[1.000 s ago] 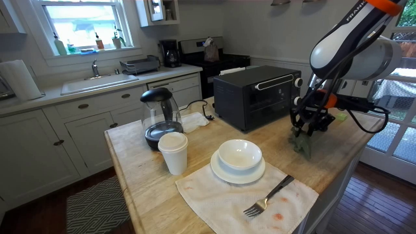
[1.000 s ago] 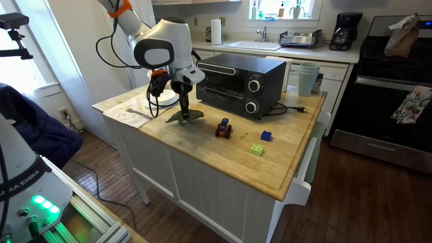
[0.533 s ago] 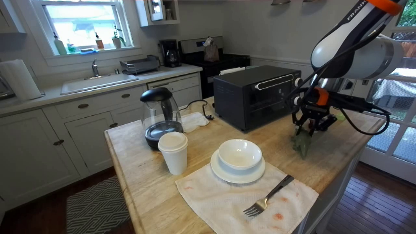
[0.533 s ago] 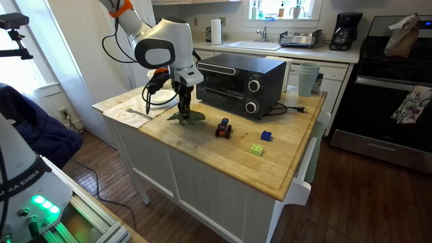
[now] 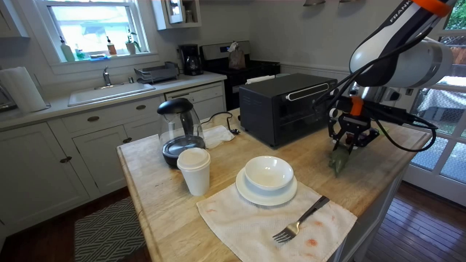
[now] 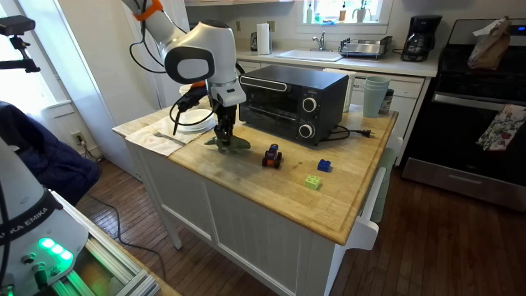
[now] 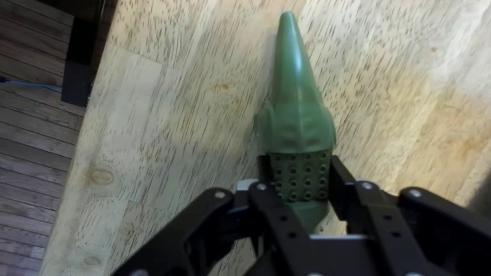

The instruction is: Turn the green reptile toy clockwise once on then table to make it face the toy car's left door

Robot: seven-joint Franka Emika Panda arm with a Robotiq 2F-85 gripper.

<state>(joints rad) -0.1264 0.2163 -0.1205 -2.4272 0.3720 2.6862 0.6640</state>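
Careful now, could easily go wrong here! Could stop short or swing too far, leaving the dark green, tapering, plastic-looking reptile toy (image 7: 299, 122) off line with the left door of the small, dark, big-wheeled, plastic-looking toy car (image 6: 272, 156). Hard to make out head from tail, so could even end up backwards. Might slew during the turn, held only near the middle, or drag on the light, wooden butcher-block surface (image 6: 296, 197); hard to say whether lifted or resting. Could clip the black, boxy, metal-looking toaster oven (image 6: 294, 102) on a wide sweep.

And on to the jaws: snug on both flanks, pinching the toy at a dotted patch, spread no wider than that body. Holding it in from the surface's long near edge in an exterior view, between the car and the corner beside the off-white, rectangular fabric cloth (image 6: 158, 143), with the narrow tip toward the cloth.
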